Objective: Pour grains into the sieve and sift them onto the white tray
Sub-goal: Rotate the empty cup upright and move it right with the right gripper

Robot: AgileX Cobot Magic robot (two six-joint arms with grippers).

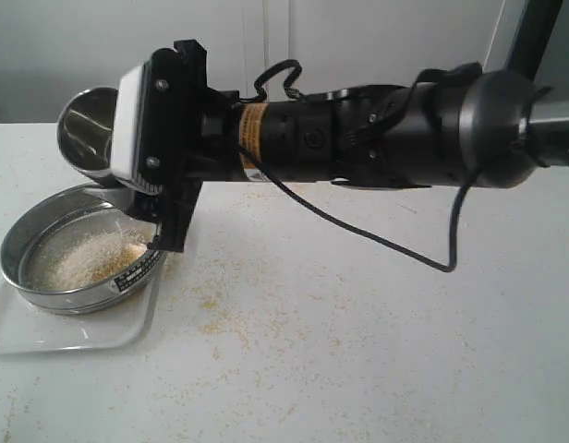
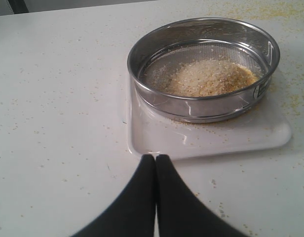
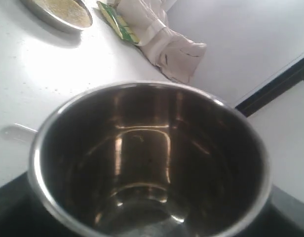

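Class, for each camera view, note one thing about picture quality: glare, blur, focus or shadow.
Exterior view: soft overall, the dark right arm close and large. Left wrist view: crisp, the sieve wall mirrors the white tray. Right wrist view: bright streaky reflections inside the steel cup; background soft.

the exterior camera looks down across the table [image 1: 405,351], sharing the sieve [image 1: 74,300] with the near, low left wrist camera.

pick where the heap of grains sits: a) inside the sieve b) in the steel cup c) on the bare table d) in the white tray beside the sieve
a, the grains lie heaped on the mesh inside the sieve, which rests on the white tray, while the steel cup shows an empty inside.
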